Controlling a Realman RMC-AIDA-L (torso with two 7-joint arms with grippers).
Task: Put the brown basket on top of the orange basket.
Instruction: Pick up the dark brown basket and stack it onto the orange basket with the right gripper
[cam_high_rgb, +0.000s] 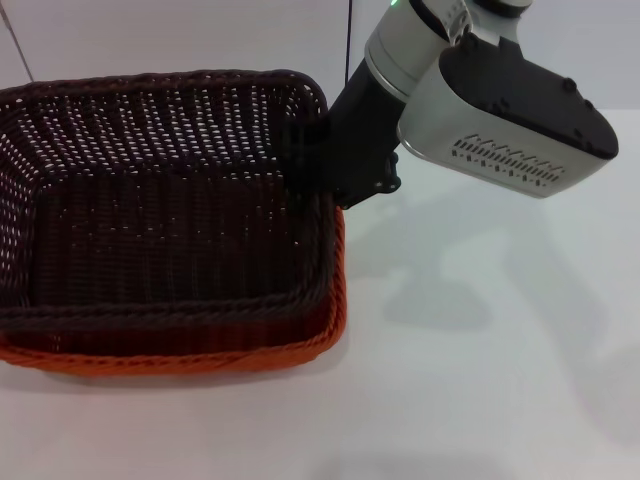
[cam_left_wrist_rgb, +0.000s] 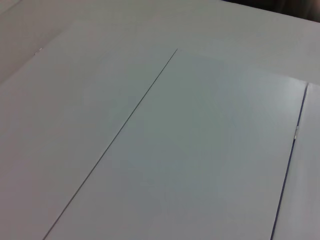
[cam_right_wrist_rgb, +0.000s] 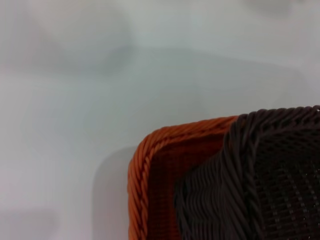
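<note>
Head looks down; right wrist close on both baskets' (cam_right_wrist_rgb: 200, 190) corner

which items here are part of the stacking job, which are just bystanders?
Job:
- brown basket, held over the orange one
- orange basket, underneath
- right gripper, at the brown basket's right rim

Not job:
- white table; left arm out of sight

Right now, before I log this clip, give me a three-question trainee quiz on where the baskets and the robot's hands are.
1. True or false: the dark brown woven wicker-style basket is held over the bright orange woven wicker-style basket.
2. Which hand is at the brown basket's rim? A left, B right.
3. Fill in: the orange basket rests on a ____ table.

Key: 1 true. 2 B: the right hand is at the rim's right edge and grips it. The left hand is out of view. 3 white.
</note>
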